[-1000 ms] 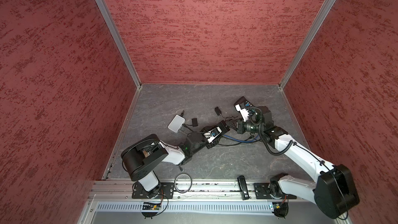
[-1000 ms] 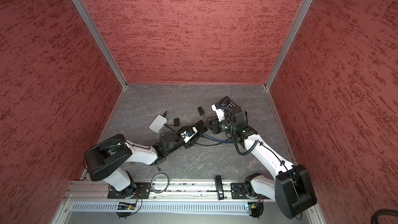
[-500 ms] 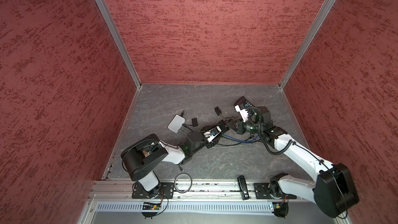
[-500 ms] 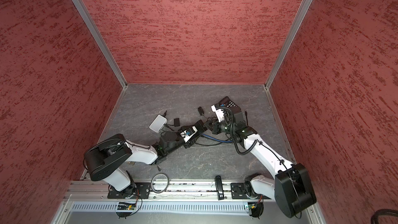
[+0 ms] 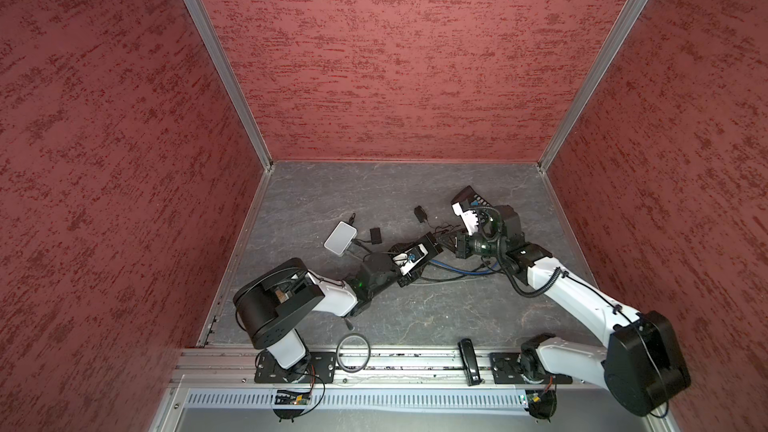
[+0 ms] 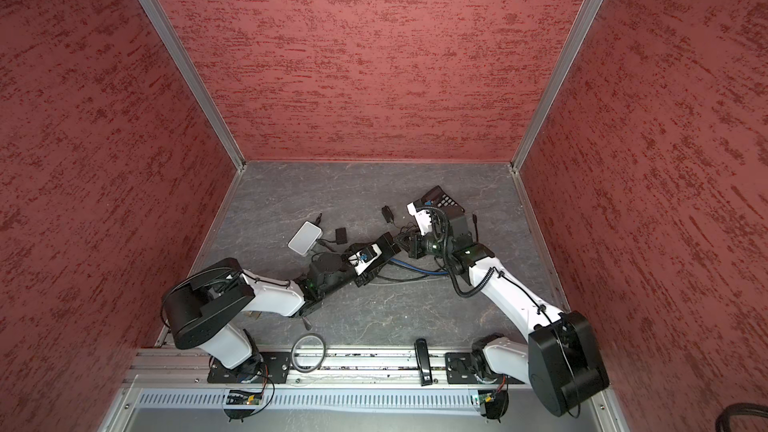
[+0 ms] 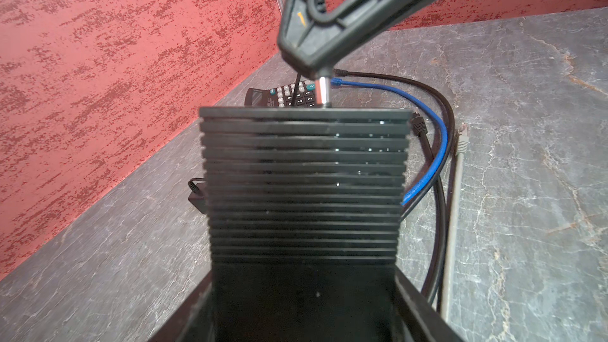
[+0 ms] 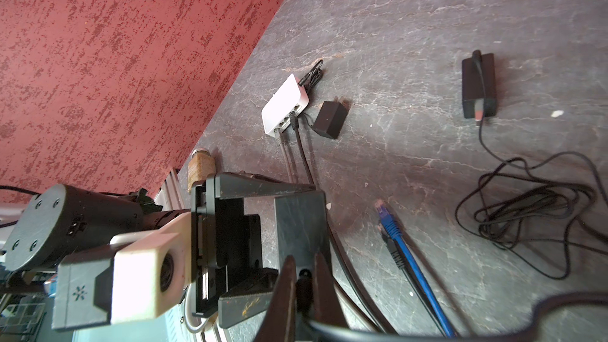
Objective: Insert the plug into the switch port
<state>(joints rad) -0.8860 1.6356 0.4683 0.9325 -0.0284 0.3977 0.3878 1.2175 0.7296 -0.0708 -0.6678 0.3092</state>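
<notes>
The switch (image 7: 304,185) is a black ribbed box, held between the fingers of my left gripper (image 7: 304,307) well above the floor near the middle (image 5: 432,243). My right gripper (image 8: 304,269) is shut on the plug (image 8: 303,287), a small black barrel plug with a silver tip (image 7: 324,92). The tip meets the switch's far end face (image 8: 301,225) right by a small round port. How deep the tip sits I cannot tell. In both top views the two grippers meet tip to tip (image 5: 451,243) (image 6: 405,243).
A white box (image 5: 340,238) with cables plugged in, two black adapters (image 5: 375,236) (image 5: 419,213) and a calculator (image 5: 471,197) lie around. Blue, black and grey cables (image 7: 441,146) run beside the switch. Thin black cord is coiled (image 8: 533,212) on the floor. Red walls enclose three sides.
</notes>
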